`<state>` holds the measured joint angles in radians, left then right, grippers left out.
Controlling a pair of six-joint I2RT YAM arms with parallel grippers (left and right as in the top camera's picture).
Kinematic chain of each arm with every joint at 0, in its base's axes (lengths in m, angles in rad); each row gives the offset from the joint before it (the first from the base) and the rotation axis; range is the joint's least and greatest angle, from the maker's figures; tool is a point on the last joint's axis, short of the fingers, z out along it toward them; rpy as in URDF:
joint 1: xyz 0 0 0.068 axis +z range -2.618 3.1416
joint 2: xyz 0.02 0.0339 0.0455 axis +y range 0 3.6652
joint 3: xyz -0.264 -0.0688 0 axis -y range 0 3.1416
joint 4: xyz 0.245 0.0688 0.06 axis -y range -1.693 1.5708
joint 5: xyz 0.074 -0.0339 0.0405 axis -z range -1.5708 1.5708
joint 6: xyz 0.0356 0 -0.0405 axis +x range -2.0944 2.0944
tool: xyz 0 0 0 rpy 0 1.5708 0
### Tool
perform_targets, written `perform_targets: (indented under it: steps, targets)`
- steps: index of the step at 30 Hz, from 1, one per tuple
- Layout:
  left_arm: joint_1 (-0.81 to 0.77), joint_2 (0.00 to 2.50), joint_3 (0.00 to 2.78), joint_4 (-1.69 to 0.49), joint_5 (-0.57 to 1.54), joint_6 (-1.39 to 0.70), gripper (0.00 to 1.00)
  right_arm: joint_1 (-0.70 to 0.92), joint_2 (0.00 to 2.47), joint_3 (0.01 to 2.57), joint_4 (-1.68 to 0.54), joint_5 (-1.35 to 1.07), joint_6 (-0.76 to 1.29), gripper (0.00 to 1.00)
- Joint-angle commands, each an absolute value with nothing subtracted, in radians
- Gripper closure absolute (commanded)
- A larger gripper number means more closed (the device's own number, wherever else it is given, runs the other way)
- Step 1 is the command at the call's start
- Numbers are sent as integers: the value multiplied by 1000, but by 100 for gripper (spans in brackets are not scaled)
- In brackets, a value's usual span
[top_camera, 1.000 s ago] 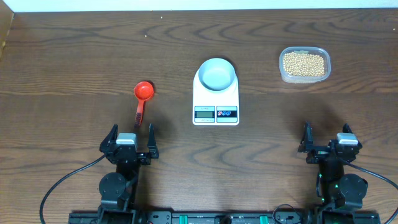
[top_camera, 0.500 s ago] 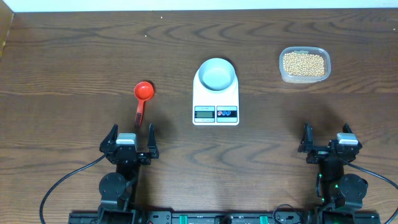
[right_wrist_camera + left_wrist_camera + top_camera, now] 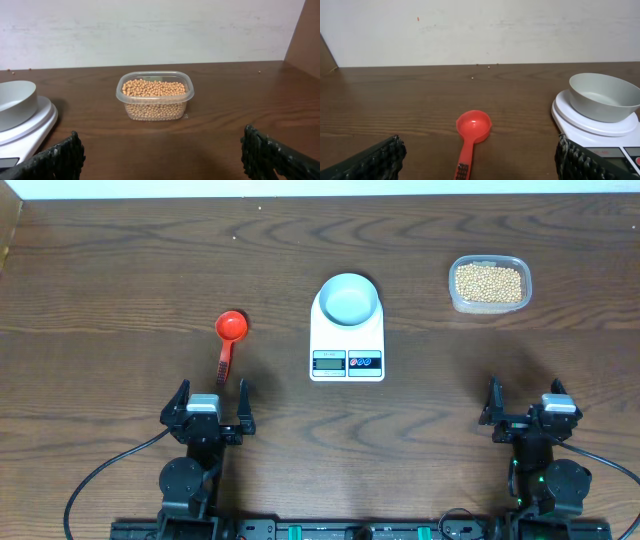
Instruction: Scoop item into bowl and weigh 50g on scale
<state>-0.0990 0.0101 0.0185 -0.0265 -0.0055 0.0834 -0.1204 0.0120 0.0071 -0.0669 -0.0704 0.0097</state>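
Sitting on the round platform at the far end of the scale [image 3: 347, 345] is the bowl [image 3: 349, 298], small, round, pale blue-white and empty; the scale itself is a flat white rectangle with a small grey display and three round buttons along its near edge; the beans [image 3: 488, 282], small round tan-yellow grains packed close together, fill a clear rounded-rectangular tub [image 3: 490, 308] well apart from the scale on its right, level with the bowl; a red scoop [image 3: 231, 327] lies on the table [image 3: 120, 280] left of the scale, its round cup at the far end and its handle pointing toward the arms; the left gripper [image 3: 212, 392] rests nearer than the scale and to its left, close to the scoop's handle, jaws spread wide and empty; the right gripper [image 3: 524, 392] rests nearer than the scale and to its right, jaws likewise spread wide, holding nothing.
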Motion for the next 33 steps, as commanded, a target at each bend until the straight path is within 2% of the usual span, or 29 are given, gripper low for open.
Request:
perform_targets:
  steps: [1,27,33]
  targets:
    - [-95,4,4,-71,-33,97,2,-122,7,6,-71,-62,-1,1]
    - [-95,4,4,-71,-33,96,2,-122,7,6,-72,-62,-1,1]
    - [-95,5,6,-14,-6,-52,2,-122,7,6,-71,-62,-1,1]
